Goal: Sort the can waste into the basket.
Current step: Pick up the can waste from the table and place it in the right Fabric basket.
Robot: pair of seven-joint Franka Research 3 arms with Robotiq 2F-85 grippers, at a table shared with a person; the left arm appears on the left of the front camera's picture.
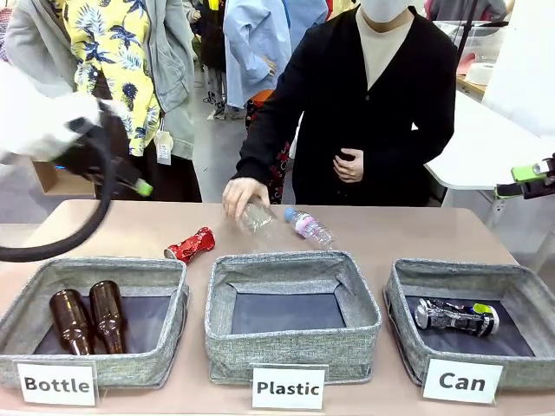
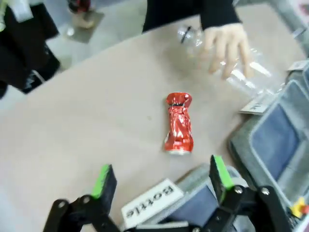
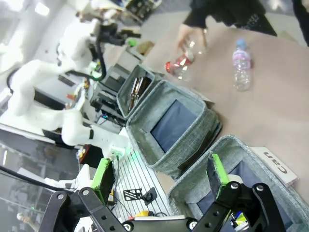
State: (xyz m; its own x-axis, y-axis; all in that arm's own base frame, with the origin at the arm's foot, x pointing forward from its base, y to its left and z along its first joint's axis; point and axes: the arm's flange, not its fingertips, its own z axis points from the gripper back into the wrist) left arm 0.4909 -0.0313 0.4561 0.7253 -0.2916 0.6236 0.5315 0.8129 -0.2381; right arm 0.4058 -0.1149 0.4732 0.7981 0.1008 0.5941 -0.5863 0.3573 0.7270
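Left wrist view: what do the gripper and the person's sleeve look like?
The left gripper is a black linkage frame with two fingers tipped by bright green pads. The front view shows its white arm with a thick black cable looping beneath. The person's sleeve is black.

Red can (image 1: 191, 244) is flanked by bare desk (image 1: 130, 227) on left & far side, and is left open from above. Room just to its right is taken by person's hand (image 1: 243, 195) on clear bottle (image 1: 256, 218). "Bottle" bin (image 1: 95, 269) wall is set just in front. Basket (image 1: 460, 270) top is left open; floor beside dark can (image 1: 457, 316) inside is free.
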